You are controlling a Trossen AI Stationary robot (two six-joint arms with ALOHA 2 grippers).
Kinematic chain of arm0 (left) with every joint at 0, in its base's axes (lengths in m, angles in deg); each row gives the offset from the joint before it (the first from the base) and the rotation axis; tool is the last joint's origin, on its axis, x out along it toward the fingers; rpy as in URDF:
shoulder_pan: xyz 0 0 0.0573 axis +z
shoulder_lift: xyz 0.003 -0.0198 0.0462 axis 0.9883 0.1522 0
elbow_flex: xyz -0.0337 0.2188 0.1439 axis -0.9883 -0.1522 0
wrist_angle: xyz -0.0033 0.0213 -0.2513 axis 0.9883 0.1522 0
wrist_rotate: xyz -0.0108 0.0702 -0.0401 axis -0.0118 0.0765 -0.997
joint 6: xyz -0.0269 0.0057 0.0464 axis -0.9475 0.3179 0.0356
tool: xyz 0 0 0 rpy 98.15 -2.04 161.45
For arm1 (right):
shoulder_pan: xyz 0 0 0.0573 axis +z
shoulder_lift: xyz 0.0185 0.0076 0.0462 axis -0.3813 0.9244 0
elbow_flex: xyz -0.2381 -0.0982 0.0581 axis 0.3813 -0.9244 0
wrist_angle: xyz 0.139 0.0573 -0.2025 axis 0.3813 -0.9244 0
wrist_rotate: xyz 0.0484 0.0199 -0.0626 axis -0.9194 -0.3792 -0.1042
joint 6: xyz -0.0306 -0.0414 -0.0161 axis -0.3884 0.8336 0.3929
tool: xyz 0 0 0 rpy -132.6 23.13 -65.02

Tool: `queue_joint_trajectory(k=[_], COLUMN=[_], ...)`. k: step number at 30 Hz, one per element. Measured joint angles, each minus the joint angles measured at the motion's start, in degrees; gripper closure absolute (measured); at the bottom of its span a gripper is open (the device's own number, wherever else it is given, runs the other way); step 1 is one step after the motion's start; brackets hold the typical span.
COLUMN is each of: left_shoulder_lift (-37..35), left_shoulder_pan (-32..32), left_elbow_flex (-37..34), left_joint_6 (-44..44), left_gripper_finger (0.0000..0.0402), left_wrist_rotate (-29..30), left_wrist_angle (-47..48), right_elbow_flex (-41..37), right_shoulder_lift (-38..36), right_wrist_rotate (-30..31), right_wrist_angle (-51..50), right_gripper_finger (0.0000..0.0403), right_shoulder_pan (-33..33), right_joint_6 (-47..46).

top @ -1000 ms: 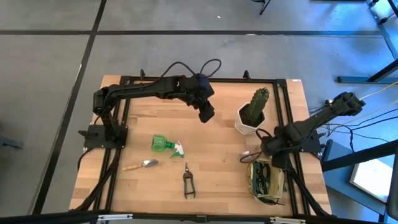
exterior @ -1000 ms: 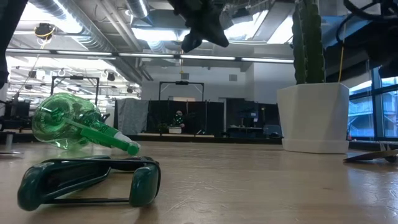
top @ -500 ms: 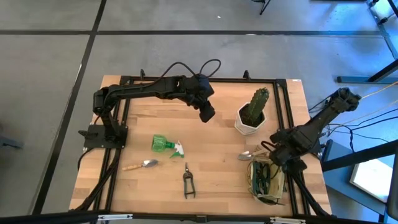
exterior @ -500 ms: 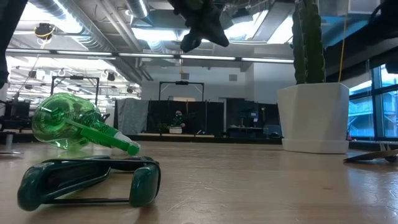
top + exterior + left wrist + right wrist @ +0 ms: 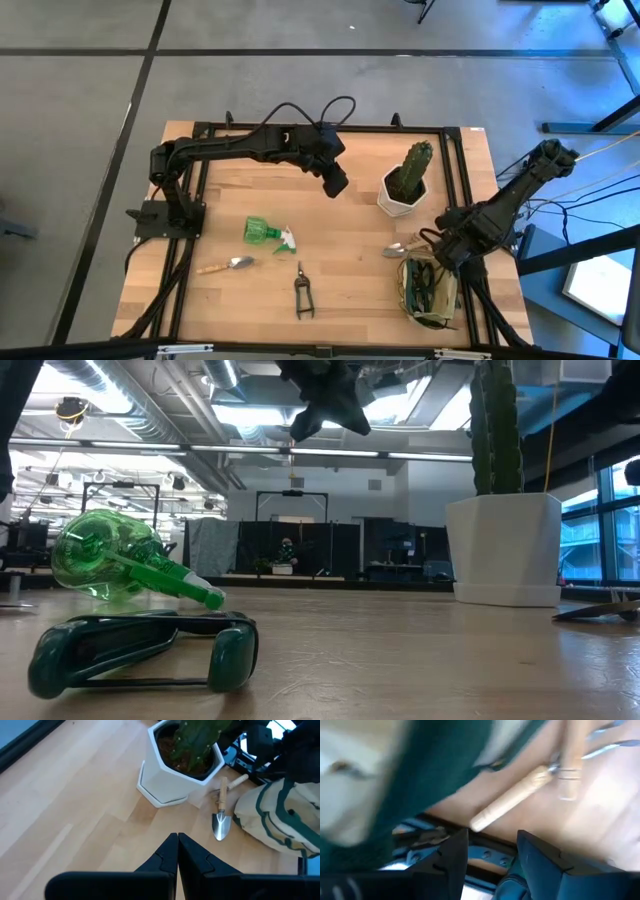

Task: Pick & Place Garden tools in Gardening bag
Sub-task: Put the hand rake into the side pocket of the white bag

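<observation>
Worktop (image 5: 340,270): gardening bag (image 5: 428,292) at the right front corner, 1 trowel (image 5: 402,249) just beside it near the cactus pot (image 5: 402,195); spray bottle (image 5: 268,233), second trowel (image 5: 227,265) and 1 pruning shears (image 5: 302,292) lie left of centre. Left gripper (image 5: 336,184) hangs above the worktop's middle rear, fingers (image 5: 170,857) together and empty. Right gripper (image 5: 447,258) hovers over the bag's rear edge, fingers (image 5: 452,857) apart, nothing between them.

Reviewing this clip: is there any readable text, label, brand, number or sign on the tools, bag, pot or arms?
None: no text can be read in any view.
Spray bottle: no label visible.
Gardening bag: plain fabric, no print visible.
White pot: unmarked.
Room behind the table, low view: no legible sign.
</observation>
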Motion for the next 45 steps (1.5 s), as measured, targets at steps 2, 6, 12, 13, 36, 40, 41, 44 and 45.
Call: queue_joint_trajectory(k=[2, 6, 12, 13, 36, 40, 41, 44, 45], left_shoulder_lift=[-0.02, 0.0, 0.0, 0.0, 0.0, 0.0, 0.0, 0.0, 0.0], left_shoulder_pan=[0.02, 0.22, 0.22, 0.22, 0.5, 0.5, 0.5, 0.5, 0.5], left_elbow_flex=[0.0, 0.0, 0.0, 0.0, 0.0, 0.0, 0.0, 0.0, 0.0], left_joint_6=[0.87, 2.33, 4.35, 4.8, 6.45, 6.2, 6.19, 6.17, 6.17], left_gripper_finger=[0.0398, 0.0398, 0.0398, 0.0398, 0.0398, 0.0398, 0.0398, 0.0398, 0.0398], left_wrist_rotate=[-0.06, -1.05, -1.28, -1.64, -4.92, -4.92, -4.9, -4.9, -4.9], left_wrist_angle=[0.05, 0.19, 0.2, 0.19, -0.22, -0.24, -0.24, -0.24, -0.22], right_elbow_flex=[0.0, 0.04, 0.04, 0.04, -4.35, -5.05, -5.2, -6.13, -6.56], right_shoulder_lift=[0.11, 1.87, 6.45, 7.04, 11.61, 11.63, 11.63, 11.63, 11.63], right_wrist_rotate=[1.26, 0.79, -1.17, -1.35, -3.2, -1.25, -1.03, -0.66, -0.75], right_wrist_angle=[0.19, 1.09, 3.26, 4.37, 13.42, 13.48, 13.88, 16.17, 17.12], right_gripper_finger=[0.0231, 0.0226, 0.0198, 0.0192, 0.016, 0.016, 0.016, 0.016, 0.016], right_shoulder_pan=[-0.02, -0.93, -1.7, -1.68, -1.75, -1.75, -1.75, -1.75, -1.75], right_joint_6=[-1.55, -4.62, -10.97, -11.6, -20.95, -21.11, -21.45, -22.94, -23.6])
